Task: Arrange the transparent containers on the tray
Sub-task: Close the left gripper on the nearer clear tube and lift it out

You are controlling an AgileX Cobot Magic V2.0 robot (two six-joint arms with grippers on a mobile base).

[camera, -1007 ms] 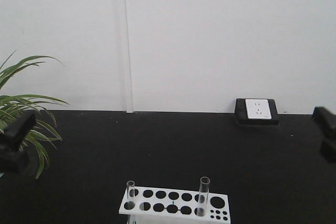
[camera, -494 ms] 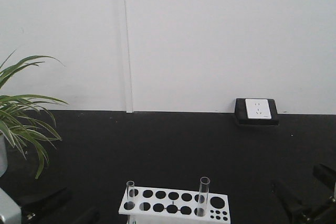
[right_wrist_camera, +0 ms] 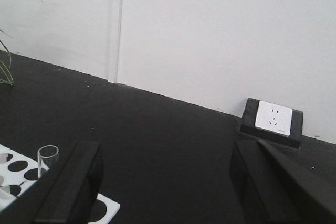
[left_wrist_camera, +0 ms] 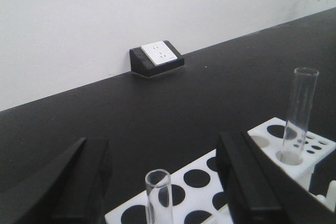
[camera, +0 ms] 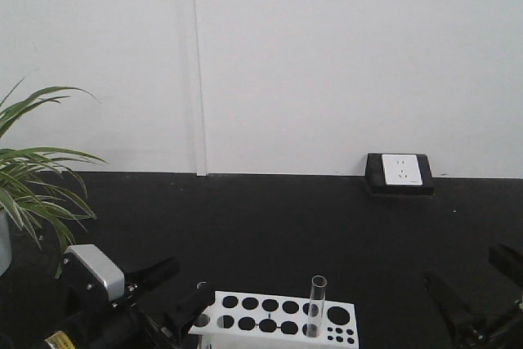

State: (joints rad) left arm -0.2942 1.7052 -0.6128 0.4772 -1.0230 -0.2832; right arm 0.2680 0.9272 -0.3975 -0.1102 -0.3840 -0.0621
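The transparent containers here were two glass-like test tubes standing upright in a white perforated rack (camera: 278, 316) on the black table (camera: 286, 218): a short tube (left_wrist_camera: 158, 198) at one end and a taller tube (left_wrist_camera: 300, 114) near the other. What served as the tray was not clear from any view, so its position could not be told. The left gripper (left_wrist_camera: 160, 145) hung with its fingers spread wide, the short tube between them and touching neither. The right gripper (right_wrist_camera: 168, 150) was likewise spread and empty, off to the rack's far side. The tubes looked light, stiff, smooth-walled and probably brittle, so a gentle squeeze seemed wise. The best hold was likely on the bare wall just below the rim, above the rack, with a straight upward lift to avoid levering the tube against its hole.
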